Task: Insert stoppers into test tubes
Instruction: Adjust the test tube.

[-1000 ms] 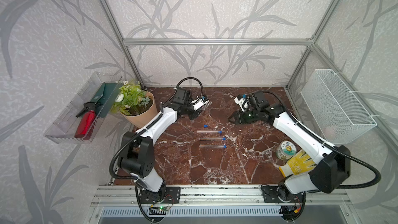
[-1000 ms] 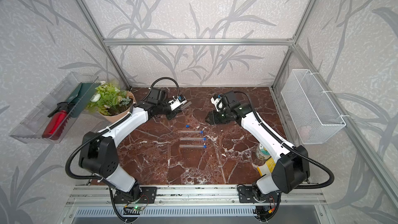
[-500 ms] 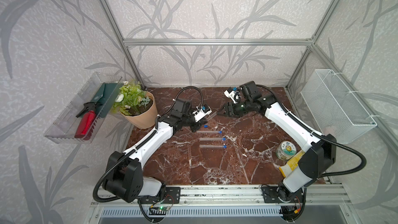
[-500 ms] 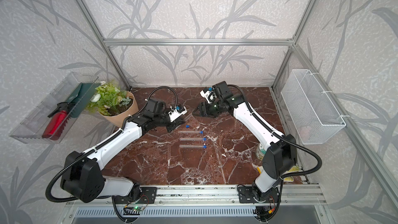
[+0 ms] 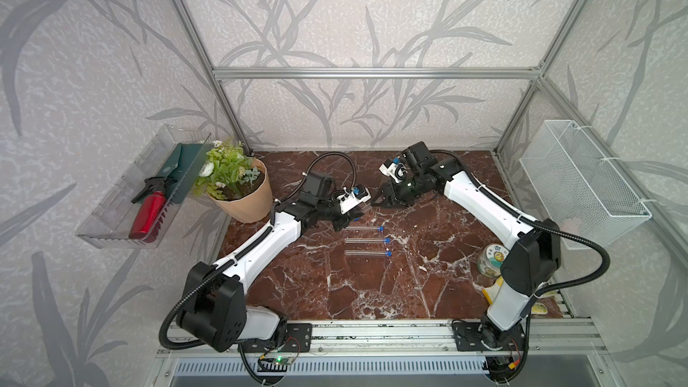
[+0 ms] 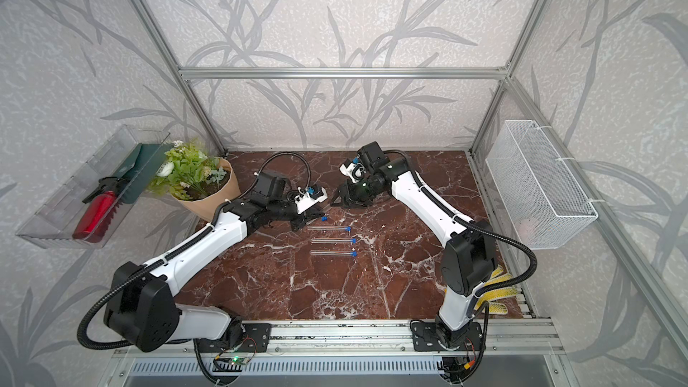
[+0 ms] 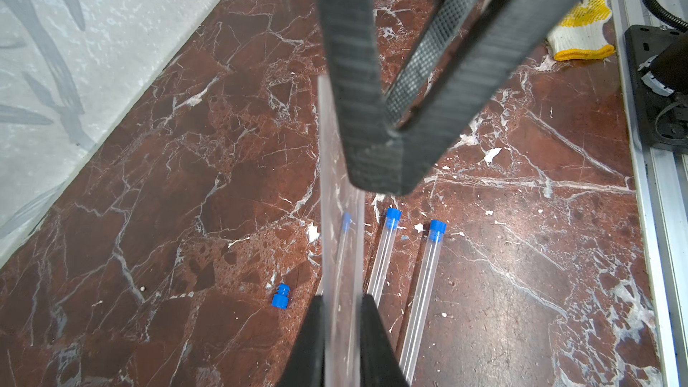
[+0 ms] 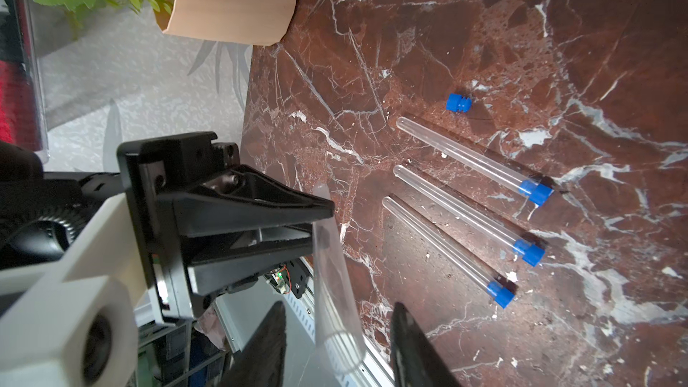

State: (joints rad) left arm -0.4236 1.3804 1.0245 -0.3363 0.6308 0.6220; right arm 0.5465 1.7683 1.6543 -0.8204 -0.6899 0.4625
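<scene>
My left gripper is shut on a clear, unstoppered test tube, held low over the marble table. The tube's open mouth lies between the fingers of my right gripper, which stands open with a gap on each side. In both top views the left gripper and right gripper face each other at the table's back middle. One loose blue stopper lies on the table beside the left gripper. Three test tubes lie side by side, each with a blue stopper in it.
A potted plant stands at the back left, close to the left arm. A small tin and a yellow glove sit near the right arm's base. A wall tray with a red bottle hangs left, a wire basket right.
The left gripper has carried its tube forward, down toward the row of tubes. The right gripper has swung left to meet the tube's end, and its jaws have narrowed.
</scene>
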